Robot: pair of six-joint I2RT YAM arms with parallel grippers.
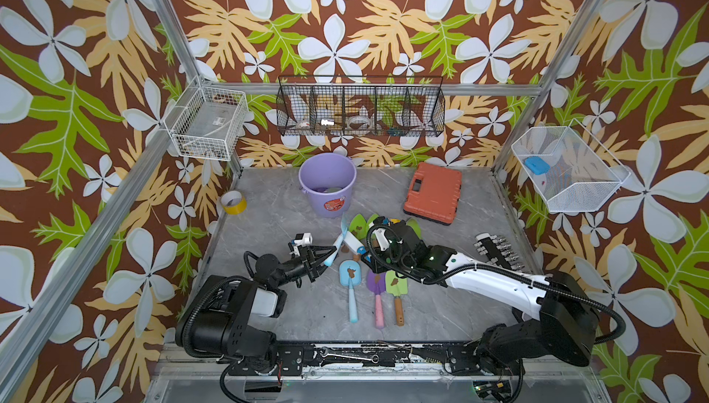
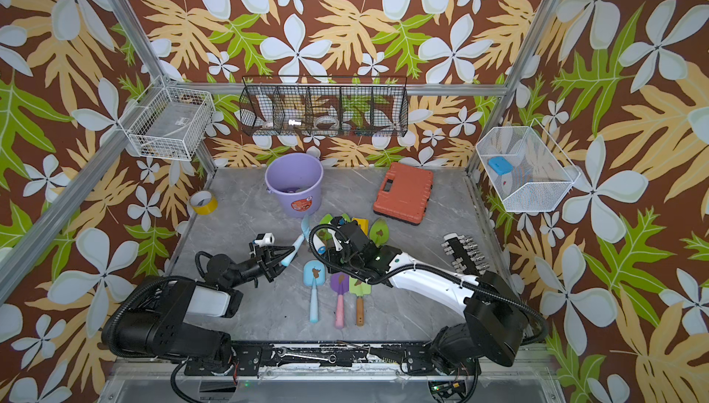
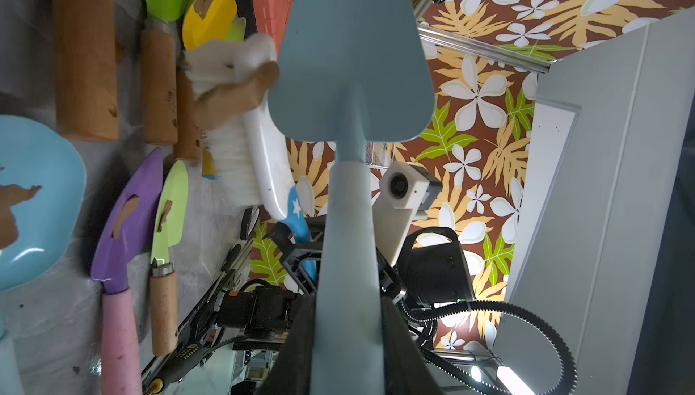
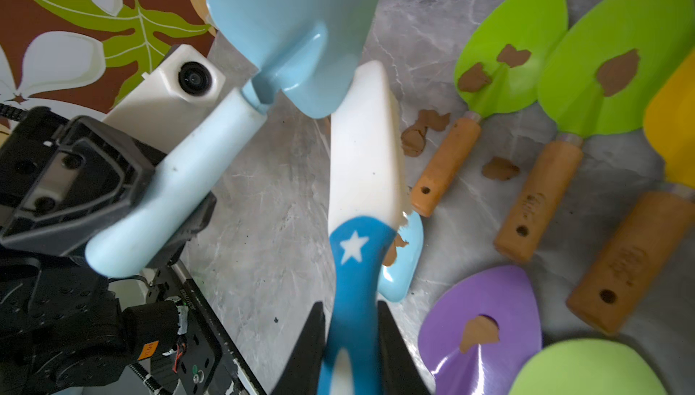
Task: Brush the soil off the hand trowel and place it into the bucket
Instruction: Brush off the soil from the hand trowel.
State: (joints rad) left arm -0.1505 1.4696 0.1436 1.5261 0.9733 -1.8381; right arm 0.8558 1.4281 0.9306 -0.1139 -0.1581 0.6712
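The left tool (image 3: 349, 336) pinches the pale-blue trowel (image 3: 353, 73) by its handle, raised over the counter (image 1: 276, 209) just near of the bucket (image 1: 327, 182). The right tool (image 4: 351, 348) clamps the brush (image 4: 363, 141), whose head is beside the blade. Loose soil (image 4: 425, 129) lies on the counter.

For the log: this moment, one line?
left gripper shut on blue trowel; right gripper shut on brush; brush at trowel blade; trowel outside bucket
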